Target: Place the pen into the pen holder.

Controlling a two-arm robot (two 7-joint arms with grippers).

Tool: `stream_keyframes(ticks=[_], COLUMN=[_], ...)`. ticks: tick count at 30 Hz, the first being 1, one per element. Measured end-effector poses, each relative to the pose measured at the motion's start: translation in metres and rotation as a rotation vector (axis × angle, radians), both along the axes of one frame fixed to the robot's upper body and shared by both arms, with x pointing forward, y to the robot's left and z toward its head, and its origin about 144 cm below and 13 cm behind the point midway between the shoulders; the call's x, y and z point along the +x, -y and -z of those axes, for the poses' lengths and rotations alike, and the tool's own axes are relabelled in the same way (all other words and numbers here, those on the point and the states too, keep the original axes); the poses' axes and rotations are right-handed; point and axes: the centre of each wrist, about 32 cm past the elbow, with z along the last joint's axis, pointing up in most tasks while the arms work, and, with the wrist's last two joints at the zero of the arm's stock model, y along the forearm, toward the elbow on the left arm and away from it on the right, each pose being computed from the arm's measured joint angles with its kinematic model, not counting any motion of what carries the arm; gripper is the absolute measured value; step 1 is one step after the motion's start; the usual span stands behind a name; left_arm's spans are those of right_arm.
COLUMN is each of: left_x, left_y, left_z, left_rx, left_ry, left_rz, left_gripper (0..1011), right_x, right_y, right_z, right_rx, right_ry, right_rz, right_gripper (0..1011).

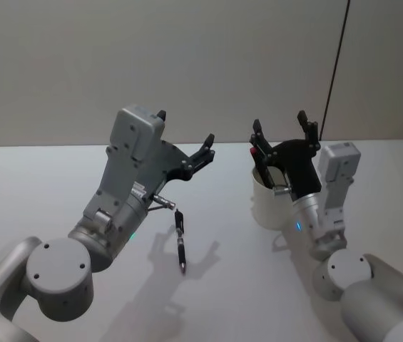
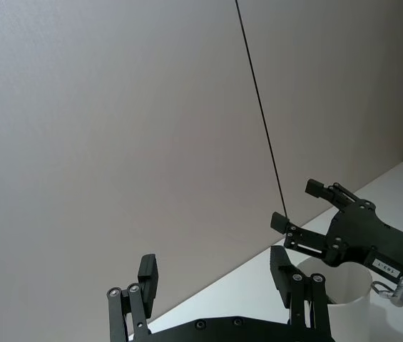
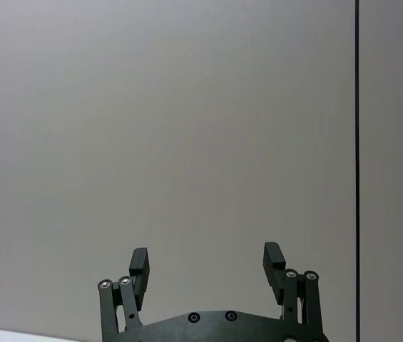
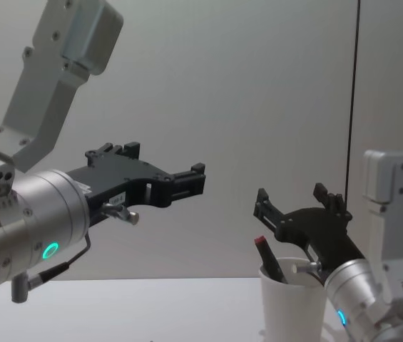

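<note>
Standing at the right of centre in the head view, the pen holder (image 1: 264,204) is a plain white paper cup on a pale worktop (image 1: 58,185). The pen (image 1: 259,161) is inside it, leaning against the rim, with its black body and small red tip sticking out above the cup's left edge. From the chest view, the same red tip rises at a slant from the cup at the lower right of the frame. The right end effector (image 1: 281,127) hangs just above the cup and tilts up toward the wall. Its two black fingers are spread wide and have hold of nothing. The left end effector (image 1: 185,128) sits at the upper centre-left of the head view, raised well above the worktop and apart from the cup. Its fingers are also spread wide, with nothing between them. A second black pen (image 1: 180,242) lies on the worktop in the lower centre of the head view, below the left end effector and well to the left of the cup. A plain grey wall (image 1: 187,57) fills the background, with a thin black seam (image 1: 337,68) running down it at the upper right.
</note>
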Motion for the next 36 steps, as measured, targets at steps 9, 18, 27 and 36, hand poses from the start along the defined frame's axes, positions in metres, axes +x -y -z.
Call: stream_keyframes(ticks=[9, 18, 27, 36], left_x=[0.000, 0.000, 0.000, 0.000], left_y=[0.000, 0.000, 0.000, 0.000], left_z=[0.000, 0.000, 0.000, 0.000], left_rx=[0.000, 0.000, 0.000, 0.000], left_ry=[0.000, 0.000, 0.000, 0.000], left_rz=[0.000, 0.000, 0.000, 0.000], left_gripper=[1003, 1003, 1003, 1003], right_x=[-0.012, -0.029, -0.046, -0.067], right_y=[0.012, 0.034, 0.059, 0.084], right_z=[-0.016, -0.042, -0.069, -0.090], right_rx=[0.008, 0.025, 0.022, -0.029], right_ry=[-0.057, -0.178, -0.271, -0.355], right_rz=[-0.012, -0.005, 0.020, 0.062], right_gripper=[1002, 1001, 1001, 1002])
